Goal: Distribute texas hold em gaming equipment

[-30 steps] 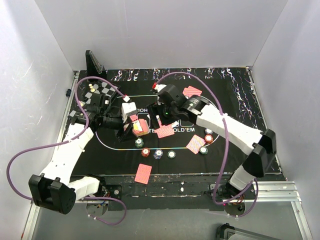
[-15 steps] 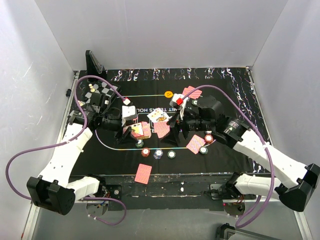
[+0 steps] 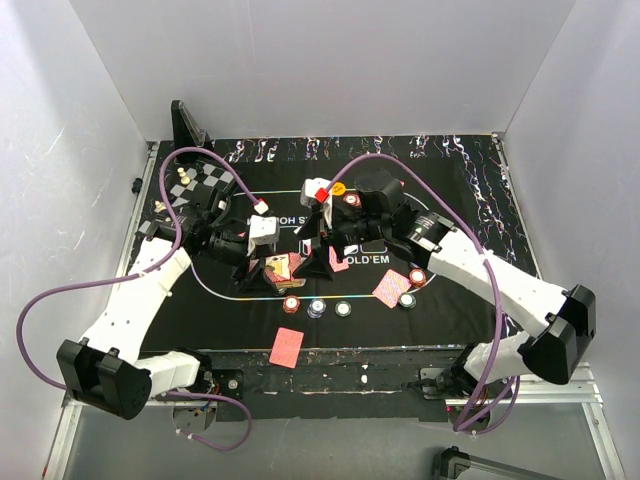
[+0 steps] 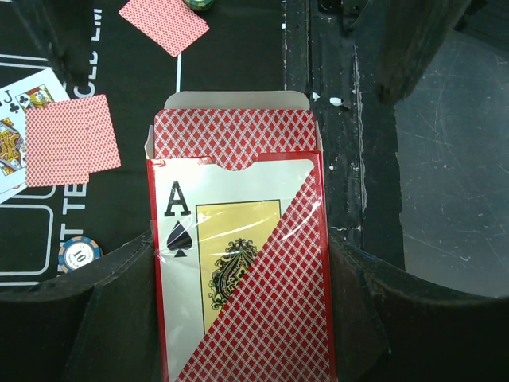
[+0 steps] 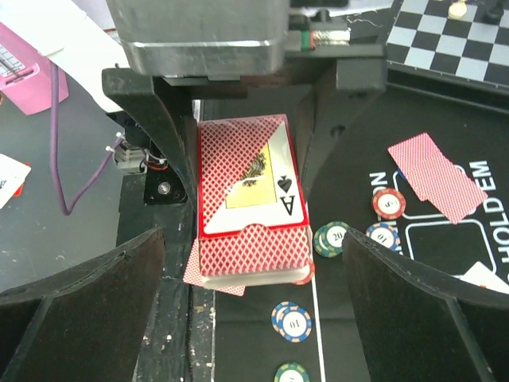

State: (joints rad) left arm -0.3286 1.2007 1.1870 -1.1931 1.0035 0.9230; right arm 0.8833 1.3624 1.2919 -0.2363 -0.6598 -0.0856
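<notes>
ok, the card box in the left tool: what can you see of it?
The card box looks like glossy cardboard under wrinkled clear film: red rim, face split diagonally between an ace of spades and a red diamond pattern. Its end flap is open, and the red-backed deck shows in the mouth above a thumb notch. The left tool is shut on its long sides, holding it above the mat; nothing else touches it.

"A" on card box [image 4: 238,263], "HOLD'EM" on mat [image 3: 470,200]
</notes>
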